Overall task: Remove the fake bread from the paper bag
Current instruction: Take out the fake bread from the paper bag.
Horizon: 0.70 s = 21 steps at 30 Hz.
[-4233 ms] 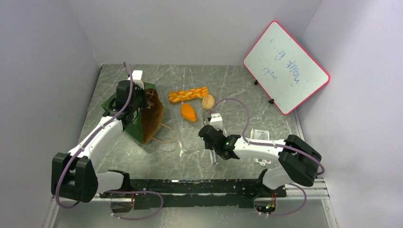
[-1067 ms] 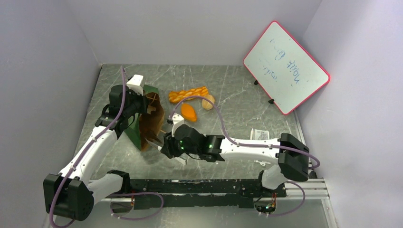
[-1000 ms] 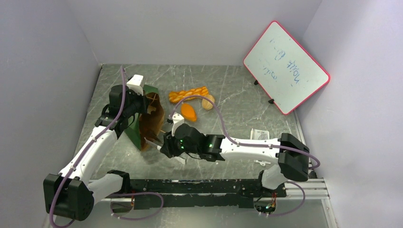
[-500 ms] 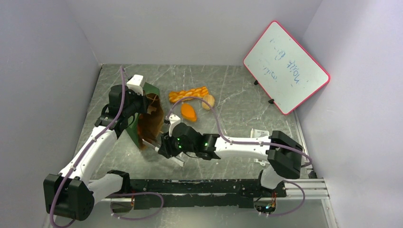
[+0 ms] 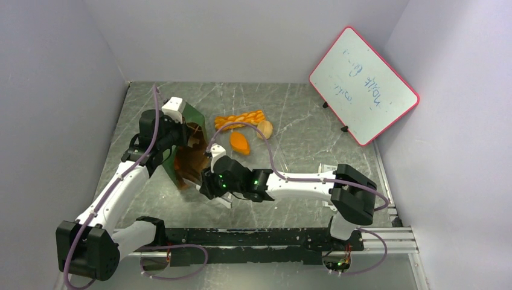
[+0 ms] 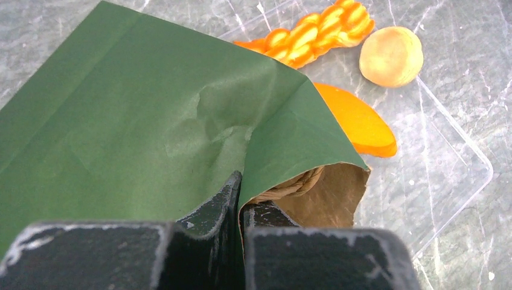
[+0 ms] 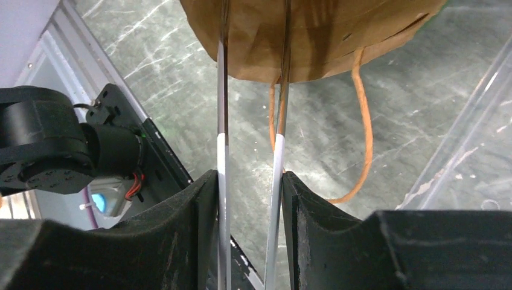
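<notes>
Holds the paper bag (image 5: 192, 158) tipped on the worktop (image 5: 302, 115) with the left pincer (image 6: 240, 199), clamped tight on the green rim. Grips metal tongs (image 7: 221, 121) in the right pincer (image 7: 249, 181), partly closed around both blades, with the tips reaching into the bag's brown mouth. Shows 3 breads out just beside the bag: braided loaf (image 6: 314, 33), pale bun (image 6: 391, 55), and oval roll (image 6: 356, 121) on a clear tray (image 6: 447, 175). Cannot tell what lies inside the bag.
</notes>
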### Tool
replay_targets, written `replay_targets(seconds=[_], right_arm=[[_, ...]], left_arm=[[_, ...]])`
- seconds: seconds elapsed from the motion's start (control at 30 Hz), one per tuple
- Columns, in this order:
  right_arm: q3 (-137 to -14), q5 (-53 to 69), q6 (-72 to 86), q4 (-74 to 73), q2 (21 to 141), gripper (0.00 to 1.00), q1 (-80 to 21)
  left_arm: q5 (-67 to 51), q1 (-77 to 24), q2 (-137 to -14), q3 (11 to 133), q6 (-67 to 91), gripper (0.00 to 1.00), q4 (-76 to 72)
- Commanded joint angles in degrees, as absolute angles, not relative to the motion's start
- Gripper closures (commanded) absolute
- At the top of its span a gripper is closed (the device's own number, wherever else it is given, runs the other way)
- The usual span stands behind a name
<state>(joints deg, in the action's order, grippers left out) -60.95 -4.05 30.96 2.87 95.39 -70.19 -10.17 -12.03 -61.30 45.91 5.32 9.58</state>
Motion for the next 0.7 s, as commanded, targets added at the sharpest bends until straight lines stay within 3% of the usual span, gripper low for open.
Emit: replay_targets(seconds=[0.0, 0.67], right_arm=[[-61.22, -9.39, 30.49, 2.71, 95.51, 0.55, -70.65], [-63.86, -9.81, 30.20, 7.49, 102.23, 0.55, -72.03]], left_arm=[[-11.36, -11.60, -60.23, 44.71, 7.87, 0.93, 7.77], [-13.79, -11.60, -59.97, 42.44, 10.74, 0.93, 5.20]])
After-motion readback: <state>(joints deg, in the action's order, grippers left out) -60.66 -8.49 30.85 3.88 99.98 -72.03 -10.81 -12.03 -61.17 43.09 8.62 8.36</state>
